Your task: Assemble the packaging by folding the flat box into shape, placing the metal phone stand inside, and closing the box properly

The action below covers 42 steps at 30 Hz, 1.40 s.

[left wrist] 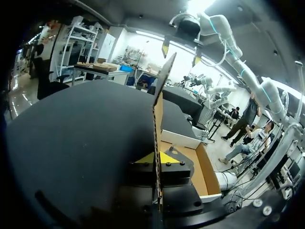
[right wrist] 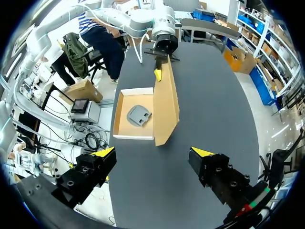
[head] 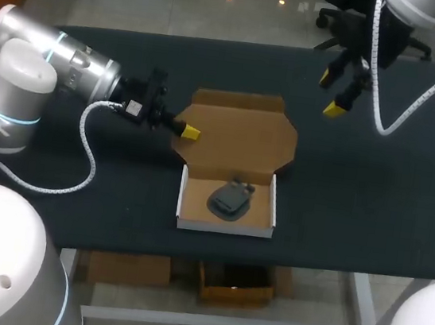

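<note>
Our left gripper [head: 189,132] pinches the side edge of the lid [head: 241,134], fingers narrow on the cardboard. We judge this is meant to swing the lid over the box tray [head: 225,228], where the metal phone stand [head: 230,199] already lies. Our right gripper [head: 331,94] hangs above the table [head: 373,199], well apart, fingers wide and empty — likely to stay out of the lid's way. From above only one left fingertip shows — the other is hidden by the lid, whose tilt is hard to judge there.
</note>
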{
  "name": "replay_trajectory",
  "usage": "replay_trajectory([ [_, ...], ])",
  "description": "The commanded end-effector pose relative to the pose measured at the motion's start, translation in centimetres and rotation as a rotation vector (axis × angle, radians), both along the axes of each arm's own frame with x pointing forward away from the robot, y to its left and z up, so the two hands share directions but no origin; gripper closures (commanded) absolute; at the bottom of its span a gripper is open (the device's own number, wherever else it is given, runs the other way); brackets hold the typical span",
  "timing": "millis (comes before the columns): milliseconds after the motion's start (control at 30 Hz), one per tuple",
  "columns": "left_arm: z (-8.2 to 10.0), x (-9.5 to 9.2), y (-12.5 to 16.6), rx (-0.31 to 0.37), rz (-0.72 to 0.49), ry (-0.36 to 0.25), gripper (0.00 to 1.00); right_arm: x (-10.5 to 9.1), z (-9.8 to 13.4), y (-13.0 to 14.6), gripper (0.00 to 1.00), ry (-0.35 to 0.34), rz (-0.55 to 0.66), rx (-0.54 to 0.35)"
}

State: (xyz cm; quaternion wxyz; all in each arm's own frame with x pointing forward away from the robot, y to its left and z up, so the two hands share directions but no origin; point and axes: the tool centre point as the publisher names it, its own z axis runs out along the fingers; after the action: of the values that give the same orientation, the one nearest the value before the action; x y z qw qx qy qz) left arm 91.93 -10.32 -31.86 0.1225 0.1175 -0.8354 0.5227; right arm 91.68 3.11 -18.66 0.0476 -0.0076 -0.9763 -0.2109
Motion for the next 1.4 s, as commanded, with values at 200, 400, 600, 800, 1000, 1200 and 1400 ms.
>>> replay_trajectory([
  [200,0.4,-0.8,-0.1,0.002,0.078,-0.089,1.00,0.2,0.3,0.1,0.00,0.005,0.006,-0.004],
  [400,0.8,-0.6,-0.1,-0.011,0.099,-0.135,1.00,0.2,0.3,0.0,0.00,0.005,0.004,-0.002],
  [600,0.9,-0.5,-0.1,-0.022,0.103,-0.179,1.00,0.2,0.3,-0.1,0.00,0.006,0.003,-0.001],
  [800,0.9,-0.7,-0.3,-0.011,0.088,-0.240,1.00,0.2,0.3,-0.1,0.00,0.007,0.003,0.000],
  [1000,0.7,-1.0,-0.6,-0.003,0.064,-0.304,1.00,0.2,0.2,-0.2,0.00,0.007,0.003,0.002],
  [1200,0.5,-1.7,-0.5,-0.013,0.056,-0.349,1.00,0.2,0.3,0.0,0.00,0.006,0.007,0.002],
  [1400,0.5,-2.2,-0.5,-0.012,0.041,-0.381,1.00,0.2,0.3,0.2,0.00,0.008,0.012,0.001],
])
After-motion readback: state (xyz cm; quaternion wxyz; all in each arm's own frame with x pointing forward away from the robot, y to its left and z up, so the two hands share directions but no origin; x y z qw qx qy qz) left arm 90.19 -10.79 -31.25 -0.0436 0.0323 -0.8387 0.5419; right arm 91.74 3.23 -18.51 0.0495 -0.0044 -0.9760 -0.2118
